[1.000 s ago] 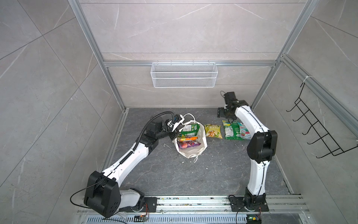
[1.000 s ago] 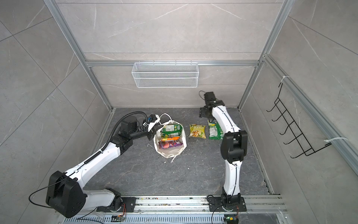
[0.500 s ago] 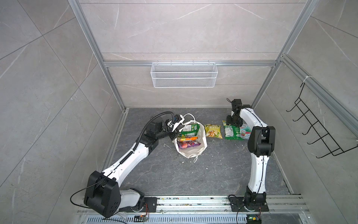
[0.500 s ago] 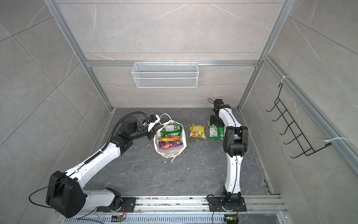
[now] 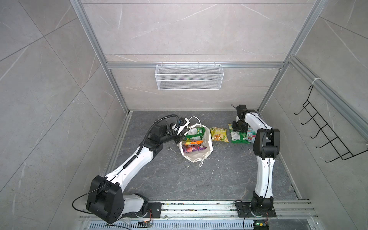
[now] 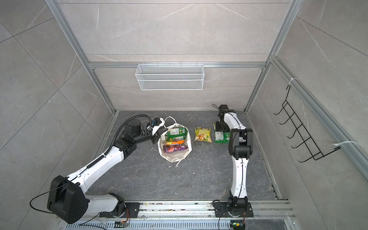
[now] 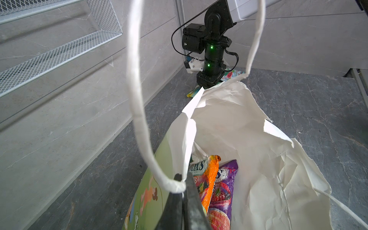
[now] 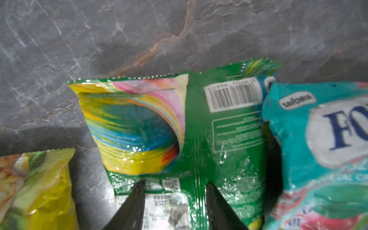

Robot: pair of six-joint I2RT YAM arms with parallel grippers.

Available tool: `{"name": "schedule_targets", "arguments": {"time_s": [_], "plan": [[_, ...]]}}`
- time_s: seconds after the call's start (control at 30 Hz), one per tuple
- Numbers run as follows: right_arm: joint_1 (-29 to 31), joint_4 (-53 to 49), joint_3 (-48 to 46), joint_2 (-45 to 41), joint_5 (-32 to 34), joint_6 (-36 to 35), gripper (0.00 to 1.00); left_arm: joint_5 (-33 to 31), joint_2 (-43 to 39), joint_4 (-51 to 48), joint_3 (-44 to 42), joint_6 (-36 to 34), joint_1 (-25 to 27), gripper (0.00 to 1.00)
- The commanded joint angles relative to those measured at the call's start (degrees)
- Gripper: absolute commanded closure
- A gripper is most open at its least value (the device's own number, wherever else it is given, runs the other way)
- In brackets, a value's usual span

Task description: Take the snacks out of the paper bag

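The paper bag stands open on the dark floor, white inside and pale green outside. My left gripper is shut on its rim where a cord handle joins. Inside stand a green packet, an orange packet and a purple packet. On the floor to the right lie a yellow chip bag, a green bag and a teal bag. My right gripper points down over the green bag, its jaws apart just above the wrapper.
A white wire mesh basket hangs on the back wall. A black hook rack sticks out from the right wall. Tiled walls and aluminium posts close in the floor on three sides. Small white crumbs dot the floor.
My right gripper has swung from near the back wall down over the green bag on the floor, and its jaws have narrowed. The left arm and the paper bag have not moved.
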State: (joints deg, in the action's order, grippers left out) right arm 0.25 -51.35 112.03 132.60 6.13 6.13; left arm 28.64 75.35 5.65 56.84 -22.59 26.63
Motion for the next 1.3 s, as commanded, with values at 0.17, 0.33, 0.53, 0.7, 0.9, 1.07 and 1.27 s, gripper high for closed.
{"name": "schedule_targets", "arguments": {"time_s": [0.17,0.33,0.53,0.7,0.9,1.07,1.27], "plan": [[1.5,1.8,-6.3,-2.7,-4.4,-0.4,0.54,0.6,-0.4,2.2,0.5,-0.3,-0.1,1.0],[2.9,2.9,-8.2,-3.3,-4.7,-0.8,0.56,0.9,-0.6,1.9,0.4,-0.4,-0.1,1.0],[3.6,4.2,-9.8,-4.9,-4.9,1.6,0.55,1.0,-1.6,1.5,-0.1,-0.3,-0.1,1.0],[3.5,3.4,-9.2,-4.9,-2.0,5.7,0.55,1.1,-2.4,1.3,-0.4,-0.1,-0.1,1.0],[3.1,1.3,-8.1,-6.1,0.4,8.2,0.54,1.1,-3.8,0.3,-0.9,0.0,-0.1,1.0],[3.1,0.4,-8.4,-10.7,1.9,8.3,0.51,0.5,-4.6,1.7,-1.9,0.6,-0.1,1.0],[0.8,1.7,-9.6,-15.2,4.2,6.6,0.31,1.0,-3.9,2.8,-1.9,0.9,-0.1,1.0]]}}
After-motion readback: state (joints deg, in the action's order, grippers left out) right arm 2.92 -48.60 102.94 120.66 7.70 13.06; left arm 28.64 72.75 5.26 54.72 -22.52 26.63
